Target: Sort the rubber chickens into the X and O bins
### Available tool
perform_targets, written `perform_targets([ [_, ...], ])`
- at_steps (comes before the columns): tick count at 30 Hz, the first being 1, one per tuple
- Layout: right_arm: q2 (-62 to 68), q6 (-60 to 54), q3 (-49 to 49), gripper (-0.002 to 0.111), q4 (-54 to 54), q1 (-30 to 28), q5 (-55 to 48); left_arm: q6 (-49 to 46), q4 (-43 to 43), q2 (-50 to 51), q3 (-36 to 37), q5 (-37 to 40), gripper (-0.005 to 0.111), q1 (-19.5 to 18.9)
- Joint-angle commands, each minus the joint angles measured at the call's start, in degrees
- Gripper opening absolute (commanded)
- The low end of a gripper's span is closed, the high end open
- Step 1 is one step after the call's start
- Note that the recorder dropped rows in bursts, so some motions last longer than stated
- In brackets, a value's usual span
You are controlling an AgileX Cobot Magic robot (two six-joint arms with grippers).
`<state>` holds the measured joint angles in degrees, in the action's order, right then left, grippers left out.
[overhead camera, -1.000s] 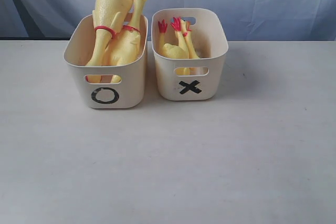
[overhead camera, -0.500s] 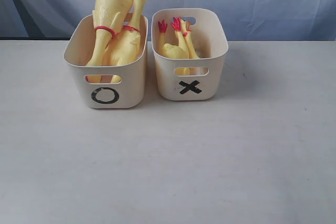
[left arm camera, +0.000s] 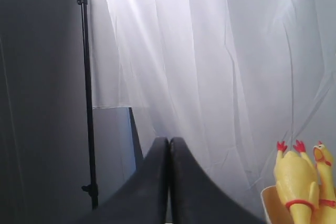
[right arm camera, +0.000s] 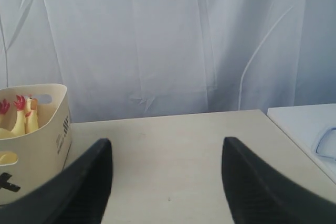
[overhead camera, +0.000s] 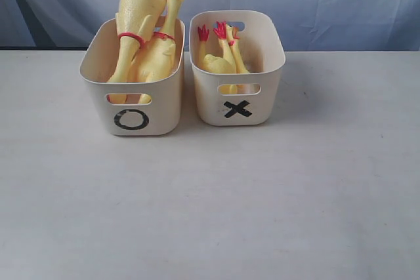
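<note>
in the exterior view you see two cream bins side by side, almost touching, on the far half of the counter [overhead camera: 210, 201]. the left one, the o bin [overhead camera: 164, 106], bears a black o under its slot handle. the right one, the x bin [overhead camera: 269, 83], bears a black x. the two larger chickens [overhead camera: 134, 18] stand in the o bin, leaning together and rising well above its rim. the two smaller chickens [overhead camera: 216, 63] sit in the x bin, their red tips just below the rim.

in the left wrist view your left gripper [left arm camera: 168, 182] has its fingers pressed together with nothing between them, in front of a white curtain [left arm camera: 210, 51]. the larger chickens and a corner of the o bin show near it.

in the right wrist view your right gripper [right arm camera: 165, 182] is spread wide and empty over the counter. the x bin is near it with part of its x showing, and the small print on the bin's side is too blurred to read.
</note>
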<state>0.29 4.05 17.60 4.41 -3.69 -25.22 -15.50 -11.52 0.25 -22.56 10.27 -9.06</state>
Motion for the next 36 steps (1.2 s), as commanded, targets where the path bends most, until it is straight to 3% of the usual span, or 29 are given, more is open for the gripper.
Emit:
perform_targets([
  [1,-0.3,0.0,-6.0,0.058,0.0,-0.3,13.0,0.1,5.5,-0.3,4.5,-5.6,0.000,-0.1],
  [4,-0.3,0.0,-10.4,0.058,0.0,-0.3,18.1,0.1,5.9,-0.3,8.2,-6.7,0.000,-0.1],
  [9,-0.3,0.0,-17.2,0.058,0.0,-0.3,18.1,0.1,7.8,-0.3,14.5,-6.4,0.000,-0.1],
  [14,-0.3,0.0,-17.6,0.058,0.0,-0.3,16.0,0.1,12.7,-0.3,22.6,-6.4,0.000,0.0],
  [17,-0.3,0.0,-17.6,0.058,0.0,-0.3,13.8,0.1,13.9,-0.3,22.6,-0.6,0.000,0.1],
  [21,-0.3,0.0,-17.6,0.058,0.0,-0.1,14.5,0.1,7.2,-0.3,22.6,-1.3,0.000,2.4],
  [24,-0.3,0.0,-17.6,0.058,-1.0,2.8,14.9,0.1,13.8,-0.3,22.6,-0.9,0.000,5.9],
  [27,-0.3,0.0,-17.6,0.058,-1.2,5.5,14.4,0.1,16.0,-0.3,22.6,-0.7,0.000,6.2],
  [36,-0.3,0.0,-17.6,0.058,-2.3,5.5,13.8,0.1,16.0,-0.3,22.6,0.2,0.000,6.2],
])
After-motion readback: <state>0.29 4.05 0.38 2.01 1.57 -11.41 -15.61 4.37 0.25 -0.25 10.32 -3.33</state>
